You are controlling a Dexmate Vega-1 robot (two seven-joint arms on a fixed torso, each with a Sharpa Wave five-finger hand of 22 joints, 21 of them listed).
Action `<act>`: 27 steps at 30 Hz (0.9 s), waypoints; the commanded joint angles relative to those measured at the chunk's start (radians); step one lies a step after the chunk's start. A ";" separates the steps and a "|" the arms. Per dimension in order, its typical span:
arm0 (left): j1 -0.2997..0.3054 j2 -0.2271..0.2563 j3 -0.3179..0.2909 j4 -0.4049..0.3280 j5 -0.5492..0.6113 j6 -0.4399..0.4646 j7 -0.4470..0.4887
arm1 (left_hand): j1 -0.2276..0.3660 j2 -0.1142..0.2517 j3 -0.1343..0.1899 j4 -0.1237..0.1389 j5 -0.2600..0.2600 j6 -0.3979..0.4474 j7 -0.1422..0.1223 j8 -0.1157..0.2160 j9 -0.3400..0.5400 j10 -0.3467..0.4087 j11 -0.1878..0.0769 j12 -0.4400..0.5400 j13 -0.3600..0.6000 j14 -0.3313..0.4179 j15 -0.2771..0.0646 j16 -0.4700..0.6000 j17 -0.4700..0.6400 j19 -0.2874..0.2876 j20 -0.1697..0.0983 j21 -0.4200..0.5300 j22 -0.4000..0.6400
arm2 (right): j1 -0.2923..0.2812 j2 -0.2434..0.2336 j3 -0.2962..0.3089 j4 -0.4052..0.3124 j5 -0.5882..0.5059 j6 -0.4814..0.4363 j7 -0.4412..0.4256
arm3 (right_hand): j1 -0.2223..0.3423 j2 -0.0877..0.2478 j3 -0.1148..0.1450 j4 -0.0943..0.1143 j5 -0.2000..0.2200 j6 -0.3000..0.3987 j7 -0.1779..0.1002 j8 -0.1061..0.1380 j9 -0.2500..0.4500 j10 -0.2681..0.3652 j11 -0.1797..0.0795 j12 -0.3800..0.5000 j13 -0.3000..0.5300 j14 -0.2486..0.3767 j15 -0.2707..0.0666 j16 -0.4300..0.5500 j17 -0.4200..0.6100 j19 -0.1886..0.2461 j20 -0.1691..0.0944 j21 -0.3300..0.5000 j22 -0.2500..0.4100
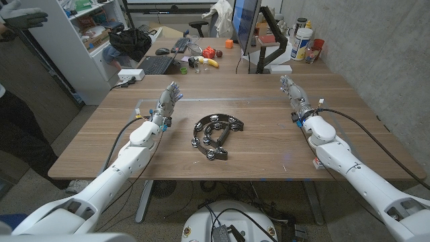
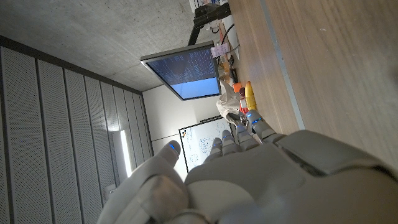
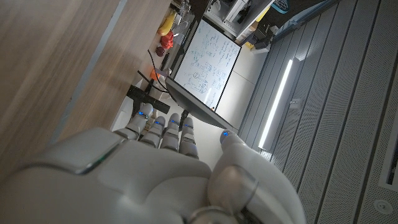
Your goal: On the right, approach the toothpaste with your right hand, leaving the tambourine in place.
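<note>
A black half-moon tambourine (image 1: 216, 134) with silver jingles lies at the middle of the wooden table (image 1: 269, 144). My right hand (image 1: 293, 91) stands near the far right part of the table, well to the right of the tambourine, fingers stretched out together and holding nothing. My left hand (image 1: 169, 101) is raised at the far left of the tambourine, fingers spread and empty. In the right wrist view the palm side of my right hand (image 3: 155, 174) reaches along the tabletop (image 3: 50, 56). The left wrist view looks over the palm side of my left hand (image 2: 249, 180) beside the wood (image 2: 336, 62).
Behind the table stands a second desk with a keyboard (image 1: 156, 64), a monitor (image 1: 246, 23), a banana (image 1: 211, 62) and bottles (image 1: 302, 44). A white shelf (image 1: 80, 40) and a person (image 1: 20, 114) are at the left. A black cable (image 1: 356, 124) runs by my right forearm.
</note>
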 commanded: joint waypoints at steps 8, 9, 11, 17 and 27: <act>-0.003 0.005 -0.002 0.006 0.001 0.003 -0.002 | -0.009 0.057 0.007 -0.002 0.005 -0.007 0.001 0.005 0.002 -0.009 -0.001 0.007 0.005 -0.005 -0.001 0.002 0.002 -0.011 -0.029 -0.001 0.003 | -0.011 -0.024 0.006 -0.034 -0.079 0.021 -0.058 | 0.015 0.006 0.003 -0.008 0.004 0.018 0.000 0.006 0.004 0.014 0.002 0.009 0.005 0.017 -0.005 0.008 0.002 0.005 -0.033 -0.006 0.001; -0.004 0.005 -0.002 0.006 0.002 0.003 -0.002 | -0.009 0.057 0.007 -0.002 0.005 -0.006 0.001 0.005 0.002 -0.009 -0.001 0.007 0.005 -0.005 0.000 0.002 0.002 -0.011 -0.030 -0.001 0.003 | -0.012 -0.026 0.006 -0.036 -0.085 0.021 -0.062 | 0.016 0.005 0.003 -0.009 0.004 0.019 0.000 0.006 0.004 0.014 0.002 0.009 0.005 0.017 -0.004 0.008 0.002 0.006 -0.033 -0.007 0.001; -0.005 0.004 -0.001 0.008 0.001 0.004 -0.003 | -0.009 0.057 0.008 -0.002 0.005 -0.006 0.001 0.005 0.002 -0.010 -0.003 0.007 0.005 -0.005 0.000 0.002 0.002 -0.011 -0.029 -0.002 0.003 | -0.014 -0.030 0.007 -0.041 -0.098 0.021 -0.073 | 0.016 0.005 0.003 -0.009 0.004 0.019 0.000 0.006 0.004 0.014 0.002 0.009 0.005 0.018 -0.005 0.008 0.002 0.006 -0.033 -0.007 0.001; -0.011 0.002 0.001 0.016 0.002 0.004 -0.006 | -0.010 0.057 0.008 -0.002 0.005 -0.006 0.002 0.005 0.002 -0.010 -0.001 0.007 0.005 -0.005 -0.001 0.001 0.002 -0.010 -0.029 -0.002 0.003 | -0.026 -0.044 0.015 -0.058 -0.138 0.028 -0.109 | 0.015 0.004 0.003 -0.010 0.004 0.024 0.001 0.007 0.004 0.019 0.003 0.010 0.005 0.019 -0.006 0.008 0.002 0.008 -0.032 -0.008 0.001; -0.019 -0.001 0.004 0.026 0.005 0.006 -0.008 | -0.011 0.056 0.009 -0.002 0.005 -0.005 0.003 0.006 0.002 -0.010 -0.001 0.007 0.005 -0.004 -0.001 0.002 0.002 -0.009 -0.029 -0.003 0.003 | -0.046 -0.060 0.034 -0.077 -0.172 0.046 -0.144 | 0.016 0.002 0.003 -0.013 0.004 0.040 -0.005 0.011 0.004 0.037 0.003 0.015 0.005 0.035 -0.011 0.011 0.001 0.015 -0.031 -0.011 0.001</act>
